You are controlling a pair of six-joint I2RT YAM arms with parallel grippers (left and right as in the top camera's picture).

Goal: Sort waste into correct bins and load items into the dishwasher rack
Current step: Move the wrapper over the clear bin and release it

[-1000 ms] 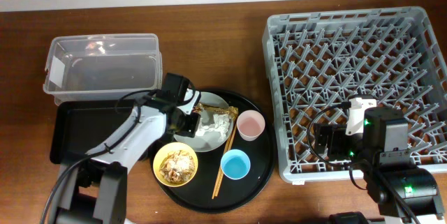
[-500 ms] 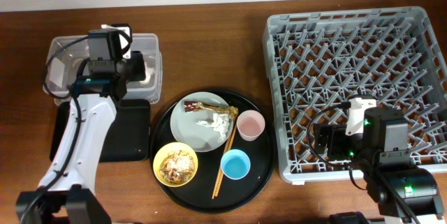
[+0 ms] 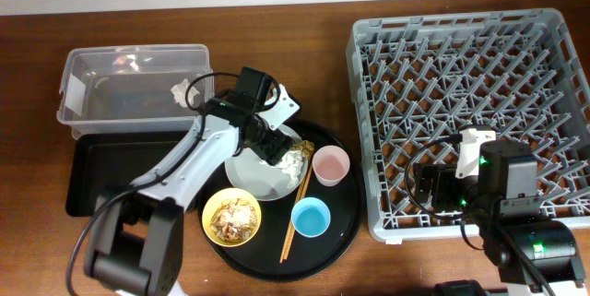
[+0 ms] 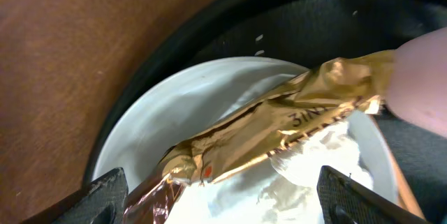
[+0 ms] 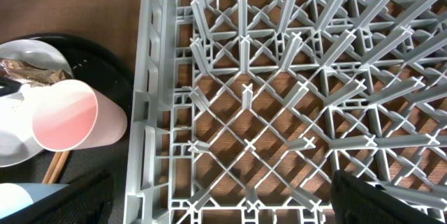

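Observation:
My left gripper point(image 3: 273, 148) hangs open just over the pale grey plate point(image 3: 255, 174), nothing between its fingers. From the left wrist, the gripper point(image 4: 227, 204) straddles a small brown-gold wrapper point(image 4: 279, 130) that lies across crumpled white tissue point(image 4: 311, 176) on the plate point(image 4: 174, 109). A piece of tissue point(image 3: 180, 88) lies in the clear tub point(image 3: 101, 93). The black rectangular tray point(image 3: 111, 171) sits in front of the tub. Tan food scraps fill the yellow bowl point(image 3: 231, 218). My right gripper point(image 5: 223, 206) is open above the dishwasher rack point(image 5: 279, 77), near its front left corner.
The round black tray point(image 3: 343, 213) carries the plate, the bowl, a pink cup point(image 3: 330, 165), a light blue cup point(image 3: 311, 217) and wooden chopsticks point(image 3: 293, 215). The grey rack point(image 3: 516, 47) fills the right side. The pink cup point(image 5: 63, 116) lies close to the rack's left wall.
My left gripper left the plate shut, swung over the clear tub, opened, and came back above the plate. A piece of tissue now lies in the tub. The right arm has not moved.

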